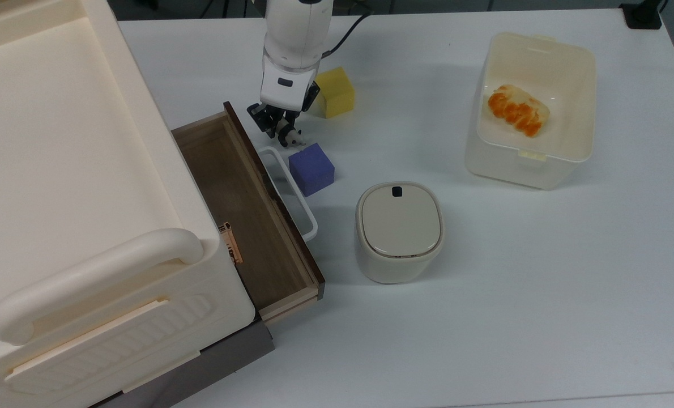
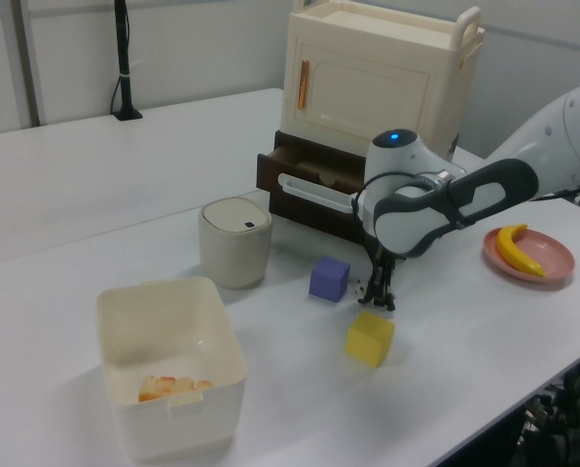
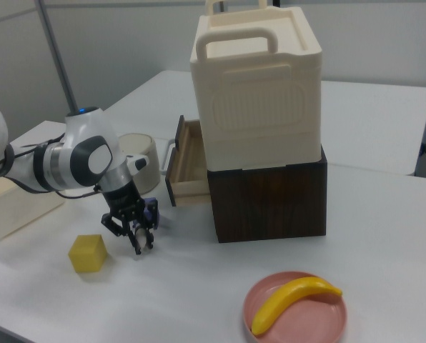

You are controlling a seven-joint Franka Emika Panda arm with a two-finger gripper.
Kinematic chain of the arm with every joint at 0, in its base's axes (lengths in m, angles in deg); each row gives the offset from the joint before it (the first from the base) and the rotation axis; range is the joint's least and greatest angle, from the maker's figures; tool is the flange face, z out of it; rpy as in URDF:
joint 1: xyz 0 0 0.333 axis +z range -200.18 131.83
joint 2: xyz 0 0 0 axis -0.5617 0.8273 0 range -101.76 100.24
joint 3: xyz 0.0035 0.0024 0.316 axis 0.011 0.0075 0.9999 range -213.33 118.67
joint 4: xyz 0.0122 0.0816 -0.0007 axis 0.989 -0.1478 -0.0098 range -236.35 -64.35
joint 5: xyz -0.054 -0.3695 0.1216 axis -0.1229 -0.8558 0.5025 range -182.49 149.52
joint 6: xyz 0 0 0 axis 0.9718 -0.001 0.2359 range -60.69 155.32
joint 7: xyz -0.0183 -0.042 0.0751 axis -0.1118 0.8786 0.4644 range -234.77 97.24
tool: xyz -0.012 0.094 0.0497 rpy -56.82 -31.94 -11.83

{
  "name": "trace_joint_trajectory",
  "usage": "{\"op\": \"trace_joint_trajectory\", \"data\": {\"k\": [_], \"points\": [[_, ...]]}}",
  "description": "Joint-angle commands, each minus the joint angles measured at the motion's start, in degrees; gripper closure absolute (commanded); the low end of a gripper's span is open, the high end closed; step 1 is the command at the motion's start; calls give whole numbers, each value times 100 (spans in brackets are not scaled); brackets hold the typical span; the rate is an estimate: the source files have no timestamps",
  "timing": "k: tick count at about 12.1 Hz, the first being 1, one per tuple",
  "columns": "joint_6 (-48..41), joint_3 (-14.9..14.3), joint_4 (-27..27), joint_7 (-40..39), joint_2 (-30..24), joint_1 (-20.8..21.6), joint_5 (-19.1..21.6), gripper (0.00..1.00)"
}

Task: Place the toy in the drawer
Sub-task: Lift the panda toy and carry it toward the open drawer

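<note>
While the black two-finger gripper (image 1: 278, 126) pinches the tiny black-and-white panda toy (image 1: 291, 136) w/ fingers closed, the brown wooden drawer (image 1: 240, 209) stands open beside it.

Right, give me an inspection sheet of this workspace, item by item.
Surface: white table, bare at the top view's lower right.
Job's things: toy in the gripper, beside the drawer, which stands pulled open.
Clutter: purple cube, yellow cube, lidded cream bin, white tub holding an orange-and-white item, banana on a pink plate.
Gripper: gripper shut on the toy, low over the table.
Cables: black cable behind the arm.
Surroundings: cream cabinet above the drawer; grey walls.
</note>
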Motion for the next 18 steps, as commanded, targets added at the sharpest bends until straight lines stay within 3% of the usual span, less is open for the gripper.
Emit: {"op": "trace_joint_trajectory", "data": {"k": [1, 5, 10, 13, 18], "points": [[-1215, -15, 790, 209, -154, 98, 200, 100], [-2159, 326, 995, 227, -741, 458, 551, 100], [-3127, 547, 2084, 463, -954, 529, 992, 100], [-3093, 512, 2471, 990, -937, 433, 992, 100], [-2128, 222, 2472, 2052, -666, -50, 922, 100]]}}
